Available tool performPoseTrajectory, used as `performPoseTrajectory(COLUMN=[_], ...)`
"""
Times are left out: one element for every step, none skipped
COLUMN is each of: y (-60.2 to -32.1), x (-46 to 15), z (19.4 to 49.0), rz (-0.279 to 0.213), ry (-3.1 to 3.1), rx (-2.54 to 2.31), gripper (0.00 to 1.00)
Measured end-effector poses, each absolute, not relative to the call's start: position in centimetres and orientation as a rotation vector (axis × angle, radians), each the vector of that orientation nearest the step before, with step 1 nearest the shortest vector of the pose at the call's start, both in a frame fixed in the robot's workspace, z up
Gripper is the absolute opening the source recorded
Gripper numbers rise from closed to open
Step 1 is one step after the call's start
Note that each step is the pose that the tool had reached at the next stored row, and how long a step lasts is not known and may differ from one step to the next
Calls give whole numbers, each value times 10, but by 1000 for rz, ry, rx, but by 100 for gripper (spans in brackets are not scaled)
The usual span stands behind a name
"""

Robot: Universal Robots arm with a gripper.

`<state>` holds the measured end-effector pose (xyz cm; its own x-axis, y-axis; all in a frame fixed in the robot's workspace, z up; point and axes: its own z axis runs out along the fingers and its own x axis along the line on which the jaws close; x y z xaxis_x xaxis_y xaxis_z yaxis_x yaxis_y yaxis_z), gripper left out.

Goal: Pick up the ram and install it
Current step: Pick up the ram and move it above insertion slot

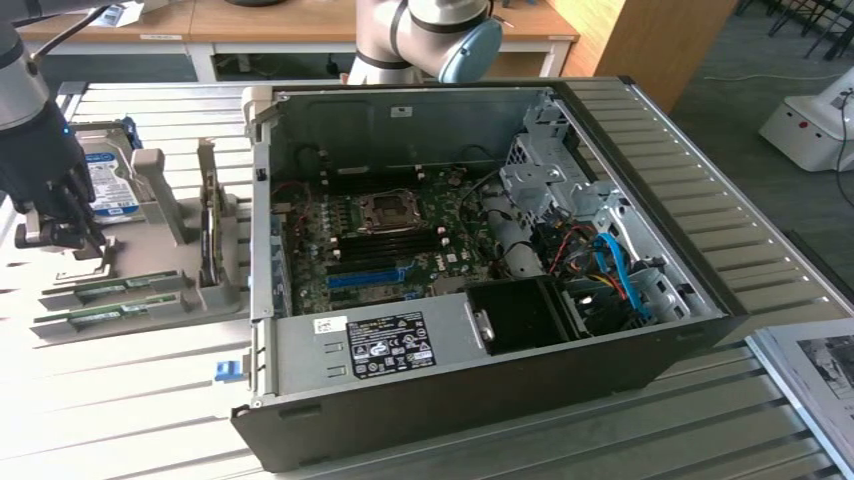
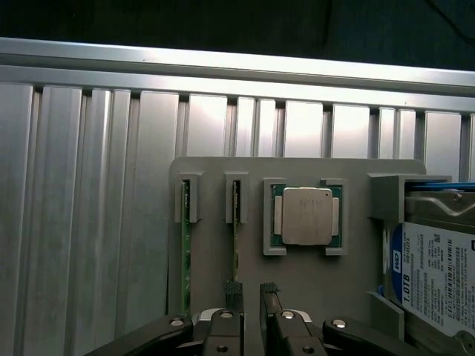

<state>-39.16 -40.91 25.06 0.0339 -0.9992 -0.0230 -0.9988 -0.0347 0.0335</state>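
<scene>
Exterior view lit evenly from overhead, soft and slightly cool; pale sheen on the slatted table, interior of the computer case shaded under its walls, fan shroud near black. Wrist view much dimmer: hard glare stripe along the table's rail, sheen running down the slats, dull highlight on the processor lid, blackness beyond the table edge. Gripper dark against the grey holder, ram a dim green edge in shadow.
</scene>
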Motion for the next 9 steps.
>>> performPoseTrajectory(y=[-410,-411,-412,-413,-414,-415,-416,-417,-418], x=[-392,-392,-392,-392,-392,-392,-392,-392,-392], z=[251,251,251,251,251,251,251,251,251], rz=[-62,-62,-62,-62,-62,-62,-62,-62,-62], ry=[-2177,-2177,-2177,-2177,-2177,-2177,-2177,-2177,-2177], rx=[2253,2253,2253,2253,2253,2253,2253,2253,2253], gripper=[24,24,24,24,24,24,24,24,24])
